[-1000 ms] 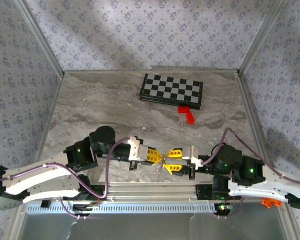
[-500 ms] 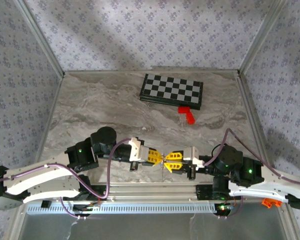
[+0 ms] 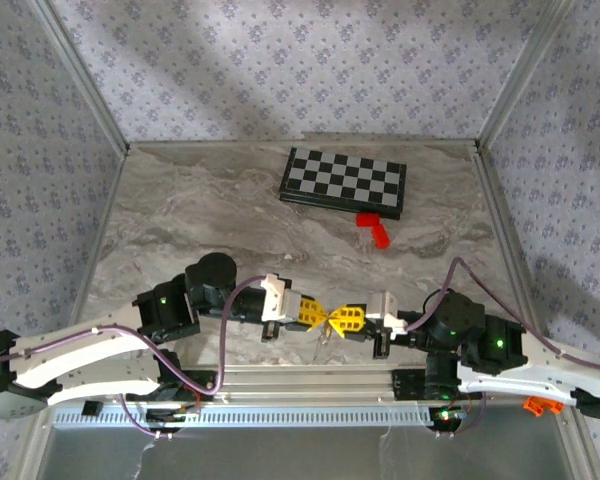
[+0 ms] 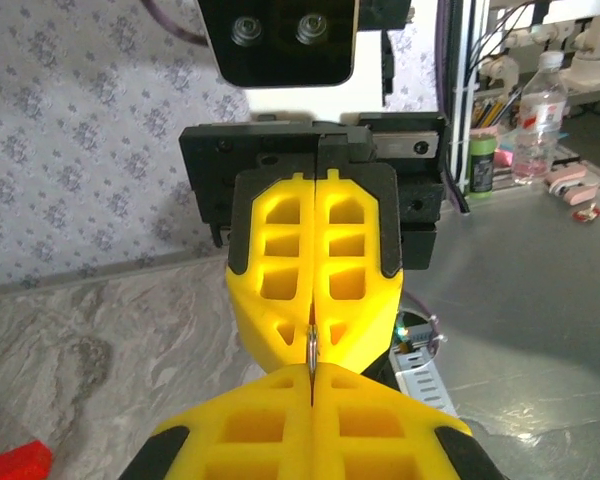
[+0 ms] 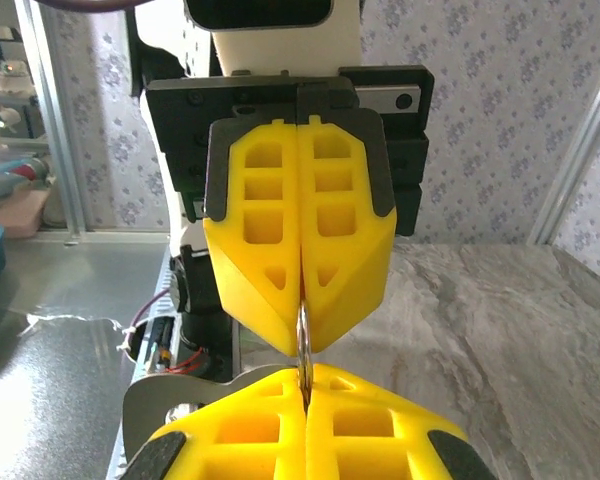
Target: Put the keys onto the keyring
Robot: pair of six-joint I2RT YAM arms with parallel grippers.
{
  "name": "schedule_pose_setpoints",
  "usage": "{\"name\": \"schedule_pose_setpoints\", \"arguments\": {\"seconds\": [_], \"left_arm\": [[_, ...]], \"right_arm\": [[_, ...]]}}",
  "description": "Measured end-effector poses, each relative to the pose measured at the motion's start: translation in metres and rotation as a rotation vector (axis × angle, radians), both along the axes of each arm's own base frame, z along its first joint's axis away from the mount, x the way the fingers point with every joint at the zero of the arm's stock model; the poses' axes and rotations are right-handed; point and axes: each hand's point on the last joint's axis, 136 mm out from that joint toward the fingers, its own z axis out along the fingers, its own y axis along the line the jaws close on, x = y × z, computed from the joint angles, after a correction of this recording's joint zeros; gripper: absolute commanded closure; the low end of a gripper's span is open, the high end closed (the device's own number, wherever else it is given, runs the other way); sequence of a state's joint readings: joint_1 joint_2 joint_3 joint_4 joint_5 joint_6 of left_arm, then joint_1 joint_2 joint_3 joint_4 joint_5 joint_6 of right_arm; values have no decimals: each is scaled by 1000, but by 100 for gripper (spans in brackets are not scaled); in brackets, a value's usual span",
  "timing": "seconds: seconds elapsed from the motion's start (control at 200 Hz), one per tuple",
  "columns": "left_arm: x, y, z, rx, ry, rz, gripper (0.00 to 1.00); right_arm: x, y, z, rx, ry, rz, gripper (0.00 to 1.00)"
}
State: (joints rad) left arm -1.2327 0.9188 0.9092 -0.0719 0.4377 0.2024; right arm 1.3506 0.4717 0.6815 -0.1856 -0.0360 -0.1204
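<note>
Near the table's (image 3: 180,220) near edge, left gripper (image 3: 322,318) and right gripper (image 3: 338,320) meet tip to tip, both pinched shut on the edge-on keyring (image 5: 303,345); uneven pulling could slip it free.

Overhead looks down; close wrist views meet at the keyring (image 5: 303,350).

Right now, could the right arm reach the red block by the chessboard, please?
Probably yes: bare table lies before the red block. But the right tool looks shut on the keyring, facing the left tool, and must release first.
</note>
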Motion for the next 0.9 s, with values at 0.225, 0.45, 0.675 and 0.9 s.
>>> {"name": "schedule_pose_setpoints", "arguments": {"seconds": [0.225, 0.45, 0.675, 0.9], "left_arm": [[22, -5, -31, 115, -1, 113, 76], [33, -7, -50, 211, -13, 165, 85], [37, -8, -61, 273, -17, 177, 80], [37, -8, -59, 278, -23, 174, 77]], "right_arm": [[18, -3, -19, -151, 15, -106, 100], [27, -2, -30, -310, 11, -150, 100], [29, -1, -42, -433, 13, -150, 100], [29, -5, -57, -510, 20, -150, 100]]}}
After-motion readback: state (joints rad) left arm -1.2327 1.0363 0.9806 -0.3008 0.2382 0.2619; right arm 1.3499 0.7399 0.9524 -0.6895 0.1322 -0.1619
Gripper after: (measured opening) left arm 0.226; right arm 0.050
